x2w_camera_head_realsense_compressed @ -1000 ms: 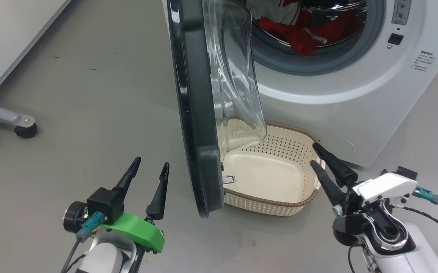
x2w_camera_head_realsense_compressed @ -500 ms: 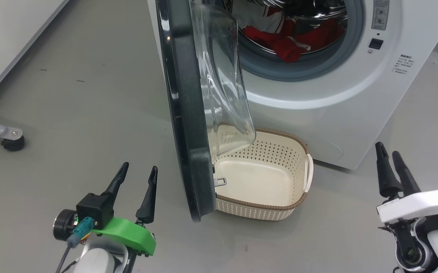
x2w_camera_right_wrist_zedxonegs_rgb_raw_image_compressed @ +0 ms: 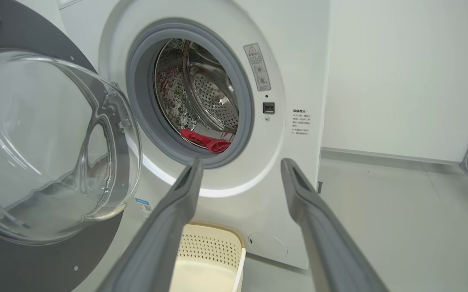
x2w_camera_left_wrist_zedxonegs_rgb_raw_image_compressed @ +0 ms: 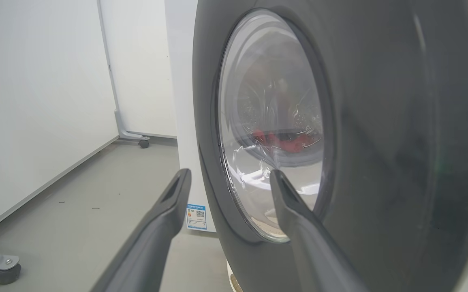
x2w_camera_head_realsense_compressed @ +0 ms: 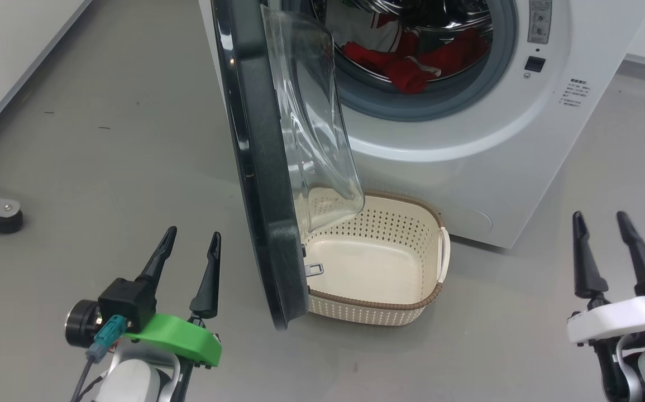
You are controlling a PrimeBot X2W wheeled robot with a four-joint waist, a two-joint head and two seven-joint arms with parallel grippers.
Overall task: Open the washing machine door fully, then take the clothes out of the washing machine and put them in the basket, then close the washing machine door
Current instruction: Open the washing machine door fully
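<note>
The washing machine door (x2w_camera_head_realsense_compressed: 255,167) stood swung out roughly square to the front of the washing machine (x2w_camera_head_realsense_compressed: 467,145). Its wide, glossy black rim was seen edge-on, and its clear glass bowl (x2w_camera_head_realsense_compressed: 311,123) bulged toward the drum mouth. The door's lower edge hung over the left end of the basket (x2w_camera_head_realsense_compressed: 372,306), a cream, perforated plastic tub with a brown woven-look rim. It sat on the smooth grey floor (x2w_camera_head_realsense_compressed: 104,167) against the foot of the washing machine, with nothing in it.

The clothes (x2w_camera_head_realsense_compressed: 406,72), red fabric with white trim, lay low inside the steel drum behind the grey rubber seal (x2w_camera_head_realsense_compressed: 423,106). Right of the door the drum mouth was unobstructed, and bare floor ran out to the left of the door and to the right of the washing machine.

The left hand (x2w_camera_head_realsense_compressed: 195,231) was on the door's outer side, its fingers apart and holding nothing, with a strip of floor showing between it and the rim. The right hand (x2w_camera_head_realsense_compressed: 600,215) was also spread and held nothing.

A second before, the right hand had been at the basket's right rim. It had since drawn back, well clear of the basket, off the right front corner of the washing machine. The door's angle looked unchanged.
</note>
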